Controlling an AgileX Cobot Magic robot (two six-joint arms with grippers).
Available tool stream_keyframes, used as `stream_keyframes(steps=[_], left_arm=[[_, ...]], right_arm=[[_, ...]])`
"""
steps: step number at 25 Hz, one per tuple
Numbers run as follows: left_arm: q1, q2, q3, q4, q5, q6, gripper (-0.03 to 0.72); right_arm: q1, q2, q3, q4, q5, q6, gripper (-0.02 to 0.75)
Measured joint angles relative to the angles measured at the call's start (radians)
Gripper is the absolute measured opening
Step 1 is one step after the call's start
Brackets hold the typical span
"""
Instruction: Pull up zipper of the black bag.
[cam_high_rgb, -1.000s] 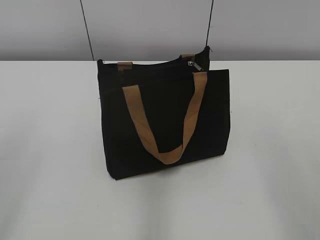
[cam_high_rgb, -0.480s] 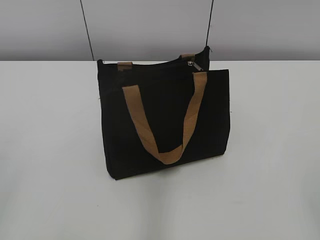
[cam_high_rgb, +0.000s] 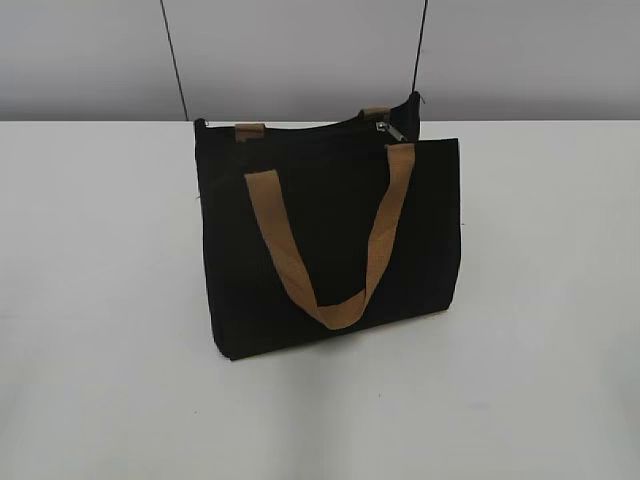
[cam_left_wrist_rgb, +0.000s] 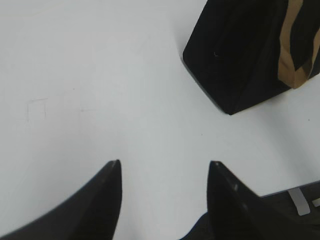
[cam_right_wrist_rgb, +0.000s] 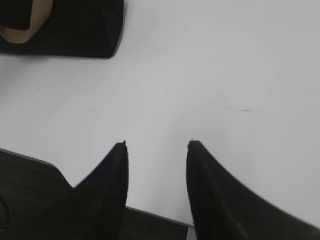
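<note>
The bag (cam_high_rgb: 330, 240) stands upright on the white table (cam_high_rgb: 110, 300), about mid-table, its broad face toward us. One tan handle (cam_high_rgb: 330, 250) hangs down the front in a long loop; the tabs of the other peek up behind the top edge. Along that top edge runs the zipper (cam_high_rgb: 300, 132), and there's the little silver slider (cam_high_rgb: 383, 127), sitting toward the right end, just above the front handle's right strap.

No arm shows in the wide view. From the left wrist, the left tool (cam_left_wrist_rgb: 162, 167) has its two dark fingers spread wide over bare table, holding nothing, with a bottom corner of the bag (cam_left_wrist_rgb: 235, 60) up at the top right, well apart from the tips. From the right wrist, same story: the right tool (cam_right_wrist_rgb: 156, 146) is parted, nothing between the fingers, and the bag's (cam_right_wrist_rgb: 75, 30) lower corner sits up at the top left, a bit of tan handle (cam_right_wrist_rgb: 30, 22) showing, clear of the tips.
</note>
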Motion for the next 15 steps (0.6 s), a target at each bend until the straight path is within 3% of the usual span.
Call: stream_keyframes(steps=[15], left_arm=[[0.000, 0.000, 0.000, -0.003, 0.000, 0.003, 0.391]], right_arm=[[0.000, 0.000, 0.001, -0.012, -0.015, 0.007, 0.308]])
